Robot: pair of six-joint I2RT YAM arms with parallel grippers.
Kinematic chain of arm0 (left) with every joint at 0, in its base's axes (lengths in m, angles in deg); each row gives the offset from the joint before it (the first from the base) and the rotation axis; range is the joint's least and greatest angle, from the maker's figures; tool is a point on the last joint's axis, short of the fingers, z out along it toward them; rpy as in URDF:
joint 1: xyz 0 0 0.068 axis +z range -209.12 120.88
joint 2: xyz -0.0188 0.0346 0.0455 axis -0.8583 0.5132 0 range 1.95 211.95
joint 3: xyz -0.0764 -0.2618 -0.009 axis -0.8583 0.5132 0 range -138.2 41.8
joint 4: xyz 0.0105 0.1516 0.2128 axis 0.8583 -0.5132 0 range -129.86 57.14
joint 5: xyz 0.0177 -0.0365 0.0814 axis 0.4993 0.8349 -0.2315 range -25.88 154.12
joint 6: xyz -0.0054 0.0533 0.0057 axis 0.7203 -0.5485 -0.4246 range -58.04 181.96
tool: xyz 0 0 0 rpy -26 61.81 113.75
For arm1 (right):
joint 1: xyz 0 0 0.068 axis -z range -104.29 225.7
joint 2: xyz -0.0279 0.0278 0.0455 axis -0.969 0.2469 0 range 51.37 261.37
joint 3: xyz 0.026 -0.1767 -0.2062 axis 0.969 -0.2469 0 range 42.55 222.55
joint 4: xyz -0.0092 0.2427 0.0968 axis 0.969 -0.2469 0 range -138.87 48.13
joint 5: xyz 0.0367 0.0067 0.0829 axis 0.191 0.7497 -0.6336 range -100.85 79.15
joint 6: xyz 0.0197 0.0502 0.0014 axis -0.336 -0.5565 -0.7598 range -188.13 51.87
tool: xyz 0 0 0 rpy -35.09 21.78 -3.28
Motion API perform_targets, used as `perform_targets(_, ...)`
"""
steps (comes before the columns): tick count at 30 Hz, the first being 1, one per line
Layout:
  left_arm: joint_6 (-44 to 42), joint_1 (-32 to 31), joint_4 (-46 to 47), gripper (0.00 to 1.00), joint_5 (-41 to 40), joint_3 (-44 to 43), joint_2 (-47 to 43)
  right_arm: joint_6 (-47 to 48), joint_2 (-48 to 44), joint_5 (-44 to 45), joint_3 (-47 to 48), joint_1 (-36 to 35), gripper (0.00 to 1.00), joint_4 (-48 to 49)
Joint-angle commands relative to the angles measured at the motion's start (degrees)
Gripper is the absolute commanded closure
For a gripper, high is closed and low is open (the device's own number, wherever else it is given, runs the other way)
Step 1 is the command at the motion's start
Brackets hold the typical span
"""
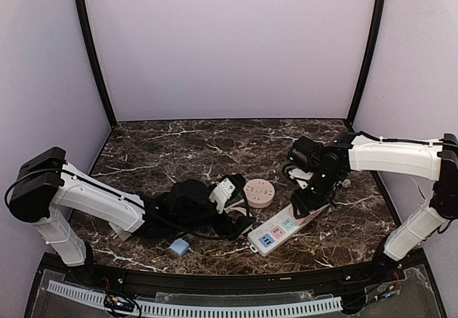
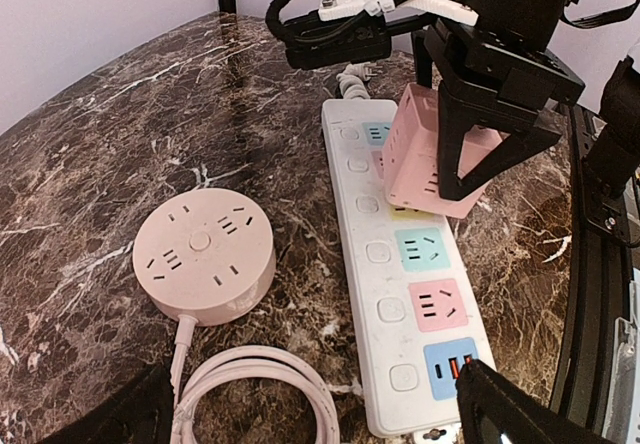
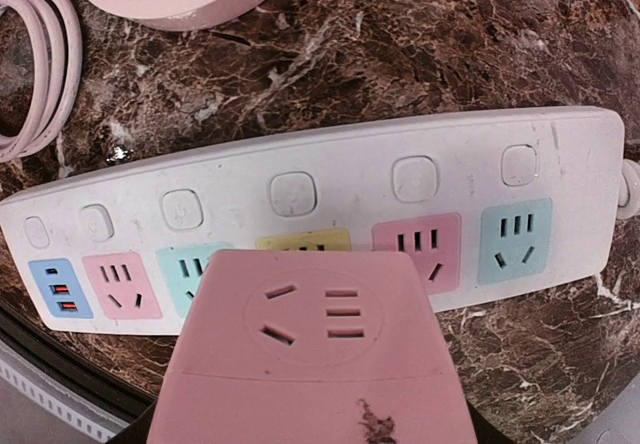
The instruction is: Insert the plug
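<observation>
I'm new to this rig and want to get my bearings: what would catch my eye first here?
The right gripper stands out first, clamped on a pink cube adapter held tilted over the middle of a white power strip with coloured sockets, right of centre near the table's front edge. Just left of the strip sits a round pink socket hub, its pink cable coiled in front of it.

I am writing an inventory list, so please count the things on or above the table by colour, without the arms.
Pink: 2 (round socket hub with its cable, cube adapter)
White: 2 (power strip, small object partly hidden under the left arm)
Blue: 1 (small block)
Total: 5
</observation>
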State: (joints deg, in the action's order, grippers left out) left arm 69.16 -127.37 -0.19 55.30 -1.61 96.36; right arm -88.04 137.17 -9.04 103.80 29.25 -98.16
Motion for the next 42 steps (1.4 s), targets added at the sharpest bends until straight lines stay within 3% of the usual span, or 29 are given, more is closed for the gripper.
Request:
perform_targets(1, 0.56, 0.31, 0.82, 0.01, 0.10, 0.71, -0.31, -0.98, -0.78, 1.90, 0.28, -0.39, 1.00, -1.08)
perform_targets(19, 0.61, 0.31, 0.83, 0.01, 0.25, 0.62, -0.04, 0.17, 3.05, -0.26, 2.46, -1.39, 1.00, 0.66)
perform_targets(42, 0.75, 0.25, 0.82, 0.01, 0.77, 0.53, 0.11, -2.17, 0.58, 2.39, -0.10, -1.53, 1.00, -2.15)
